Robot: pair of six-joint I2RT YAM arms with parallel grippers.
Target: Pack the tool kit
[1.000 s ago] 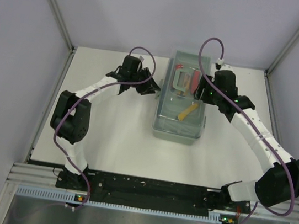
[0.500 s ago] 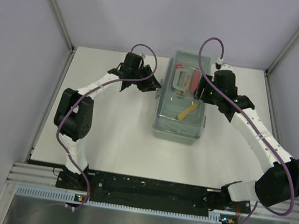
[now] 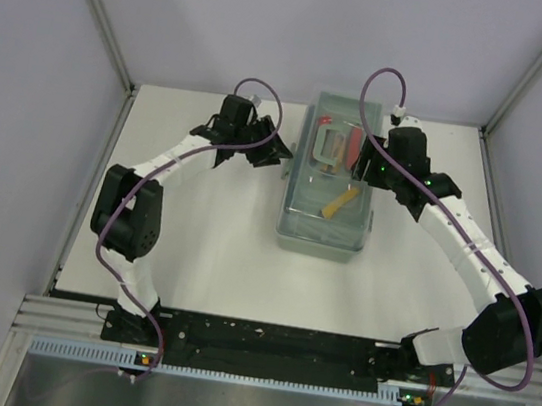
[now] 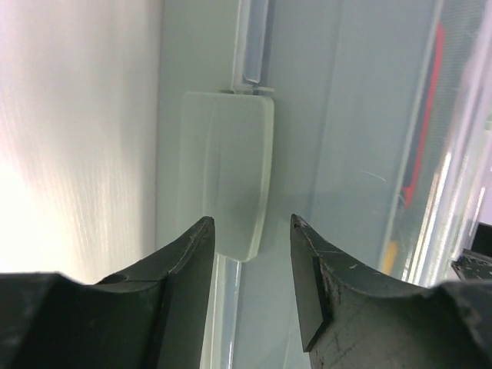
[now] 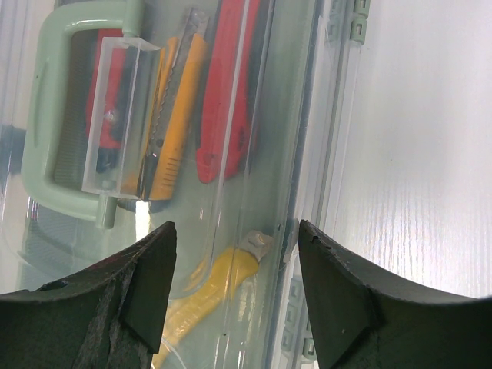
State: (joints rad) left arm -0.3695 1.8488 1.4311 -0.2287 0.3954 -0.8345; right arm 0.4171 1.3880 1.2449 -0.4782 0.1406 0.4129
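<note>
Left gripper [image 4: 250, 223], jaws released, faces the toolbox [image 3: 330, 176] side latch [image 4: 227, 173] and should press it squarely while the right gripper [image 5: 236, 229], jaws parted and empty, steadies the lid [image 5: 269, 154].

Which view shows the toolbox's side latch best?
Left wrist: the latch sits large, just ahead of the open left gripper. Top external shows it too small to make out; right wrist shows only the toolbox's other side.

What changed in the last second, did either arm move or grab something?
The left gripper edged slightly upward, beside the toolbox's side latch; its jaws stand open, gripping nothing. The right gripper, also open, and the closed toolbox stayed put.
</note>
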